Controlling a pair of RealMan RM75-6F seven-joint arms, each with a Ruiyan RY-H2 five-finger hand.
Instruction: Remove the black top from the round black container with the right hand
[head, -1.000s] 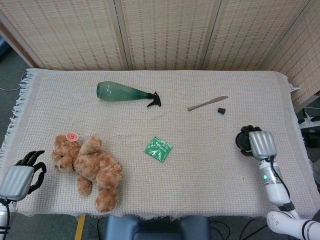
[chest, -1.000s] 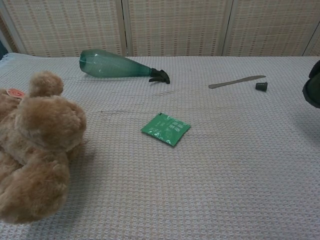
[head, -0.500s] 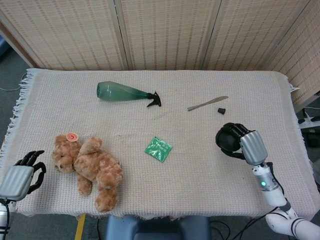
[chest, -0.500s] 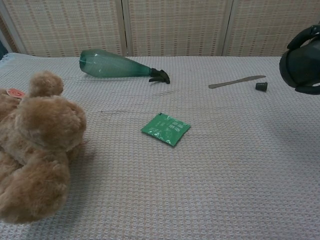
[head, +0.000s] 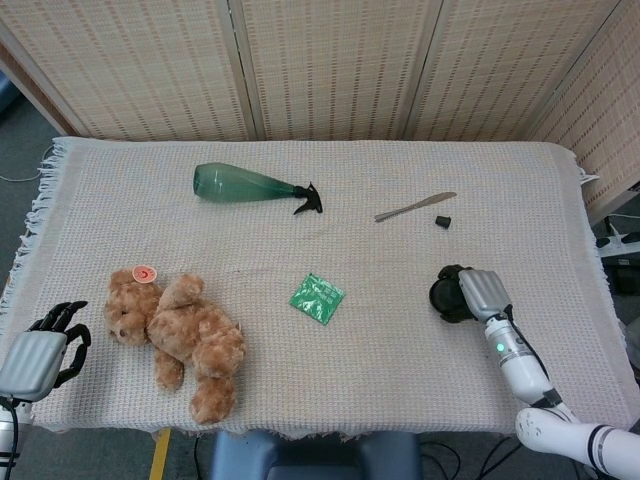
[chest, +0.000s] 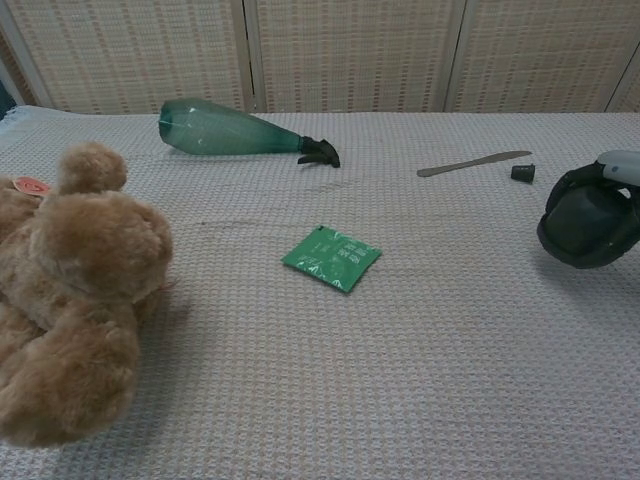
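Note:
The round black container (head: 449, 295) sits low at the right side of the table, at or just above the cloth. My right hand (head: 480, 292) grips it from its right, fingers wrapped around its body. In the chest view the container (chest: 584, 226) shows as a dark round shape with the hand's (chest: 622, 166) silver back at the frame's right edge. I cannot make out the black top as a separate part. My left hand (head: 38, 352) hangs off the table's front left corner, holding nothing, its fingers apart.
A brown teddy bear (head: 180, 335) lies front left, with a green packet (head: 317, 298) mid-table. A green spray bottle (head: 245, 184) lies on its side at the back. Behind the container lie a knife (head: 415, 207) and a small black cap (head: 441, 221).
My right hand carried the container leftward from the table's right edge, raised it, and has now lowered it to the cloth. The left hand stayed still.

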